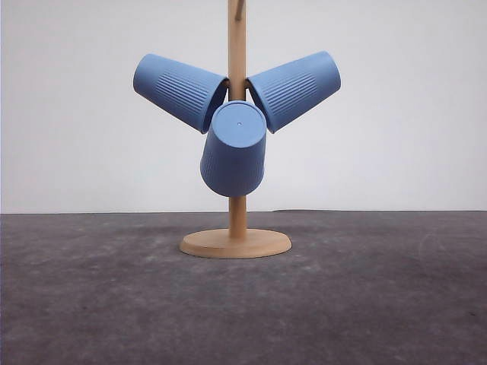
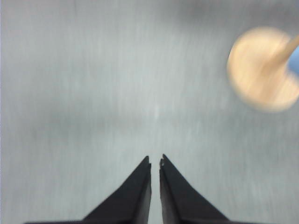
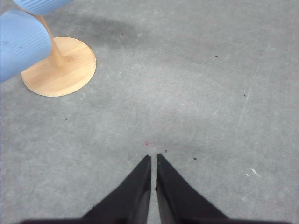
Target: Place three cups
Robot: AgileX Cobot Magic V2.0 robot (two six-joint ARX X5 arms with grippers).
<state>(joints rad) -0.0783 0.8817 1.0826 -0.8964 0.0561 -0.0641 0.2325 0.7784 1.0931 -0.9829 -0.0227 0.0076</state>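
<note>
While hung on the wooden rack [image 1: 237,190], 3 cups [image 1: 234,152], both pincers closed.

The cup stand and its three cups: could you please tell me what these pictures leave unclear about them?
- Wooden stand: its top is cut off by the front view's upper edge.
- Pegs: hidden inside the left cup, right cup and front cup.
- Left wrist view: motion blur smears the stand's base.

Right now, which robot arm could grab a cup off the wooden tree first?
Probably the right gripper: two blue cups and the stand's base look near and sharp there. Both grippers are shut and empty.
</note>
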